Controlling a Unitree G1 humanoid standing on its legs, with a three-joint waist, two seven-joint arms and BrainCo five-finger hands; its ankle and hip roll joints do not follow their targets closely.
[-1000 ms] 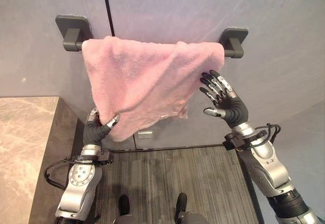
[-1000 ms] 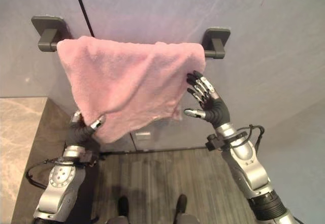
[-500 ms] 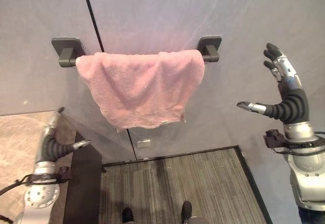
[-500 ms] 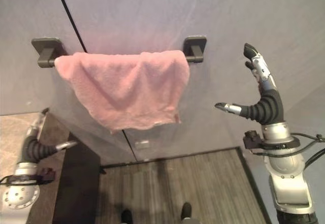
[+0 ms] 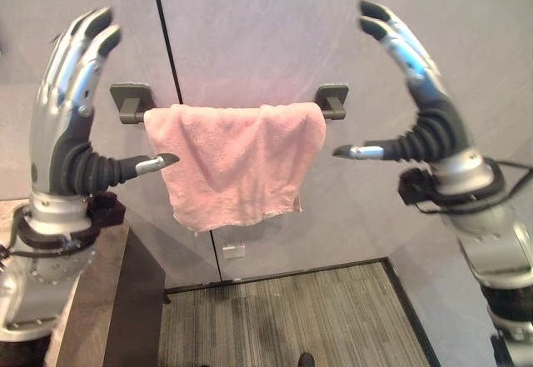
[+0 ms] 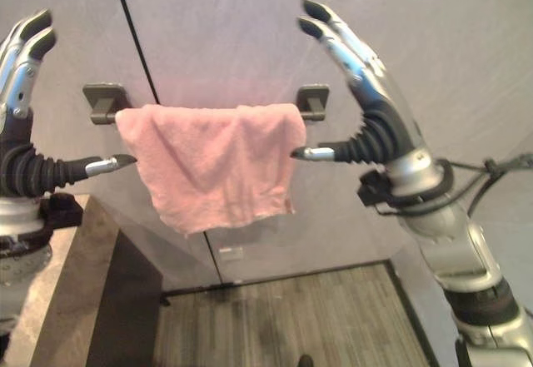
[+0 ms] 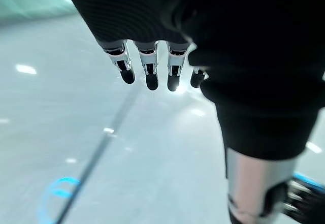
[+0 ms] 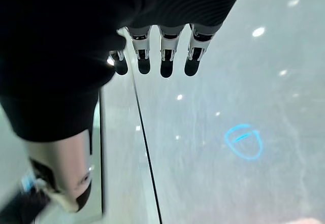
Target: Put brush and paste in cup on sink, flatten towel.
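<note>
Hanging from a dark towel bar [image 5: 333, 101] on the grey wall [image 5: 250, 26], the pink towel [image 5: 237, 163] sits at the centre of the left eye view. It drapes over the bar between the two dark wall mounts; its lower edge is uneven, dipping lower toward 7 o'clock than toward 5 o'clock, and a shallow fold runs down from the top edge. The left hand [image 5: 71, 134] is raised at 9 o'clock, fingers straight and pointing up toward 12, thumb stuck out sideways toward the towel, holding nothing and clear of the cloth. The right hand [image 5: 425, 117] is raised at 3 o'clock in the same pose, fingers extended upward, thumb pointing toward the towel's edge, also empty and apart from it. A stone-patterned counter [image 5: 92, 300] edge shows at 7 o'clock; striped grey floor [image 5: 291, 317] lies at 6 o'clock.

Right eye view: same layout, towel [image 6: 212, 163] on the bar, both hands spread and up on either side, neither touching it.

Left wrist view: the left hand's fingers [image 7: 152, 76] hang straight in a row past the dark cover, nothing between them, pale wall surface with a dark seam beyond.

Right wrist view: the right hand's fingers [image 8: 165, 64] likewise straight and empty, pale wall and a dark seam behind them.
</note>
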